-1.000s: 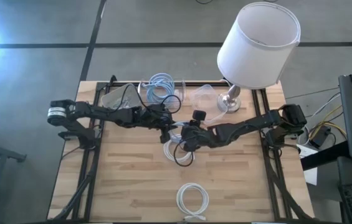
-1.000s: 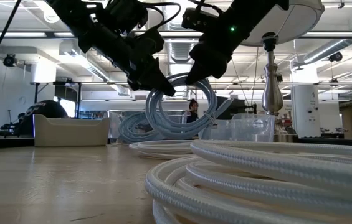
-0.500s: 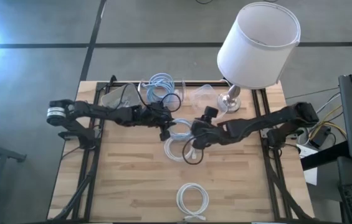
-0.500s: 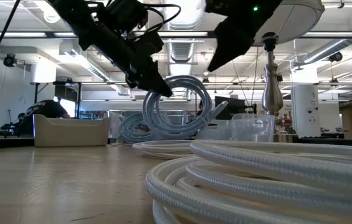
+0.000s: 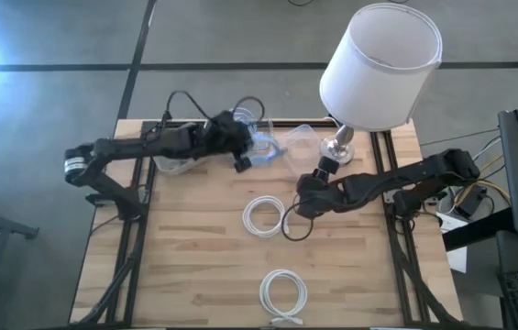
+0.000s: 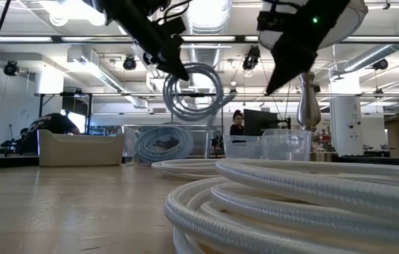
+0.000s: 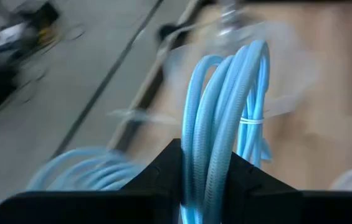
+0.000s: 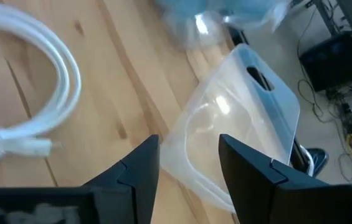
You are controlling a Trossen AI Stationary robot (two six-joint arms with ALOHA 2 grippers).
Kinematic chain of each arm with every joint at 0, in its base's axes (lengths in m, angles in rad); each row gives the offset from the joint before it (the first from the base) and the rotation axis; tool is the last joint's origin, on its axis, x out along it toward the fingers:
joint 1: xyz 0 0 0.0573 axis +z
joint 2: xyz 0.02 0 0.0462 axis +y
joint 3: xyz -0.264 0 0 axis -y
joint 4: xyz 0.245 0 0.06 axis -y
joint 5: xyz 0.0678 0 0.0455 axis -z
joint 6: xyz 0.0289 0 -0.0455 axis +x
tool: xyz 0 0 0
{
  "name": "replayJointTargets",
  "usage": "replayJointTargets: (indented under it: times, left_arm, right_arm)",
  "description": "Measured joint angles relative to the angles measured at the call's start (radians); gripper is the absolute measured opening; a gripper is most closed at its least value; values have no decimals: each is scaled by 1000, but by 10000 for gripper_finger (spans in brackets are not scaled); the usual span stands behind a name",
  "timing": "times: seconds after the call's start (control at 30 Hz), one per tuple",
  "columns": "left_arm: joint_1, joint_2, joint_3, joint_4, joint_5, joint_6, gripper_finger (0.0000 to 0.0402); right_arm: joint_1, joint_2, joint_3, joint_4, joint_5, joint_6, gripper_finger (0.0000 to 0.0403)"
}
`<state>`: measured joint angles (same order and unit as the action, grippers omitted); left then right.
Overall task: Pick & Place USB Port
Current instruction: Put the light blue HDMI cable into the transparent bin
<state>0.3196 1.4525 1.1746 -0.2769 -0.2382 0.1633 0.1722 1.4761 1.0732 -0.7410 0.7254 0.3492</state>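
Note:
A light-blue USB cable coil [image 5: 265, 151] hangs lifted in my left gripper [image 5: 243, 158], over the table's far middle, beside the clear bins. The low view shows this coil [image 6: 193, 92] dangling under the left gripper [image 6: 174, 65]. My right gripper [image 5: 301, 203] is open and holds nothing; it hovers right of a white cable coil [image 5: 263, 217] lying flat on the table. In the right wrist view its fingers [image 8: 139, 163] stand apart over a clear container [image 8: 244, 124]. My left gripper pinches the blue coil's bundled strands [image 7: 208, 168] between its two fingers, several loops together, on the side of the ring away from its tie wrap [image 7: 250, 121]. The coil is lifted clear of the table and hangs below the fingers [image 6: 178, 70] as an upright ring.
Clear bins stand along the far edge, one holding another blue coil [image 5: 237, 122], one bare [image 5: 300, 137]. A lamp with a white shade [image 5: 380, 64] and metal base [image 5: 337, 151] stands at far right. A second white coil [image 5: 283, 293] lies near the front edge.
My left gripper has carried the blue coil up and toward the far edge, from above the white coil to beside the bins. My right gripper has drawn away from the blue coil toward the table's right.

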Motion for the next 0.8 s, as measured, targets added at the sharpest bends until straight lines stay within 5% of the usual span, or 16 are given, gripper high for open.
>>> replayJointTargets:
  times: [0.33,0.57,0.8]
  left_arm:
    - [189,0,112,-149,-12,30,67]
    - [314,4,67,-134,160,-12,41]
    - [376,20,-13,-81,174,-1,54]
  right_arm:
    - [-2,13,-85,19,-48,-9,158]
    - [-2,13,-84,22,-53,-9,156]
    - [-2,12,-83,23,-53,-9,150]
